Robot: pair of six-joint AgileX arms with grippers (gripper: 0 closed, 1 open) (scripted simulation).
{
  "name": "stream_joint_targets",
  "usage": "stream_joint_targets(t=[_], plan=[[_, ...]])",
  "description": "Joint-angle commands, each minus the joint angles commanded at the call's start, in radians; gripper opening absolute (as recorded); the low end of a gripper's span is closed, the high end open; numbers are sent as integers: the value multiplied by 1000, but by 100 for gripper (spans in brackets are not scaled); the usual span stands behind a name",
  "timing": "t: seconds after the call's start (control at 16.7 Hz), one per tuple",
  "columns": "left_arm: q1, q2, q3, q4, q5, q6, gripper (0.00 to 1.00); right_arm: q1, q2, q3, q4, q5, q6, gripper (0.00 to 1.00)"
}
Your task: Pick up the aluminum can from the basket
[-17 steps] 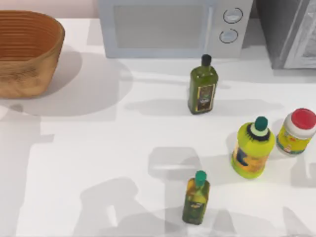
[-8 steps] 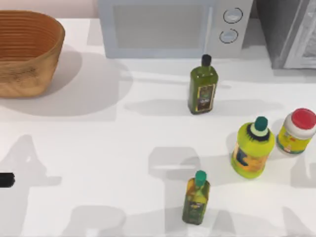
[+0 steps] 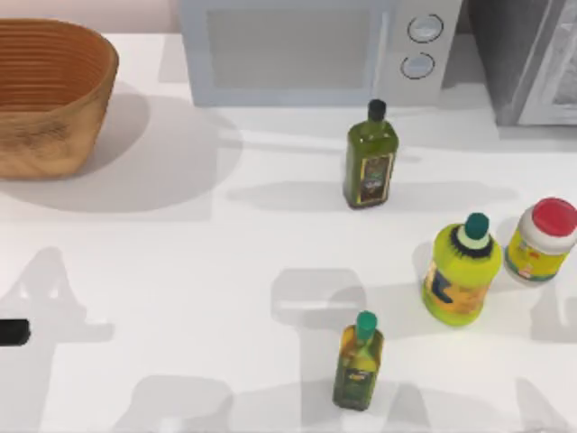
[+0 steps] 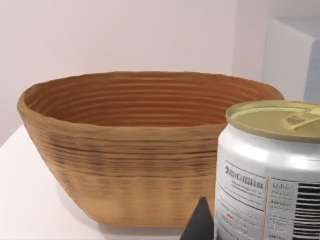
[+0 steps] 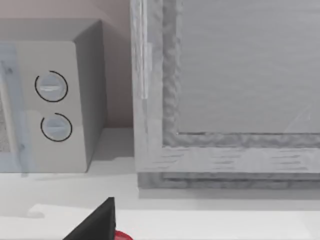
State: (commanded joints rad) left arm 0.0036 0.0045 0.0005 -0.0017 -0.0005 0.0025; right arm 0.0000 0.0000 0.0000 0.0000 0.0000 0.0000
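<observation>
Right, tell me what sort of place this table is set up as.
Most likely a rendered kitchen counter: a microwave stands at the back, oil bottles and a red-lidded jar on the white table, and a wicker basket far left.

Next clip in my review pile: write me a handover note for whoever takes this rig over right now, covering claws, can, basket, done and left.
Left claw: at the top view's left edge, in front of the basket, shut on the aluminum can.
Right claw: idle, facing the grey cabinet.
Can: upright, tan end up, close to the left wrist camera, outside the basket and on its near side.
Basket: at the table's far left corner; what shows of its inside is bare.
Done: the can looks out of the basket and gripped.
Left: probably just confirm the grip is secure and keep the can raised.
</observation>
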Motion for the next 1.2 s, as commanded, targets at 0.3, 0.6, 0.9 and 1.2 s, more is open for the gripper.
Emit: stream_joint_targets(t=[0.3, 0.6, 0.9, 1.2], plan=[[-12, 144, 81, 84, 75, 10, 0, 0, 0, 0, 0, 0, 0, 100], [-50, 548, 271, 288, 278, 27, 0, 0, 0, 0, 0, 0, 0, 100], [-100, 1079, 511, 556, 558, 46, 0, 0, 0, 0, 0, 0, 0, 100], [-147, 1599, 739, 827, 860, 56, 0, 0, 0, 0, 0, 0, 0, 100]])
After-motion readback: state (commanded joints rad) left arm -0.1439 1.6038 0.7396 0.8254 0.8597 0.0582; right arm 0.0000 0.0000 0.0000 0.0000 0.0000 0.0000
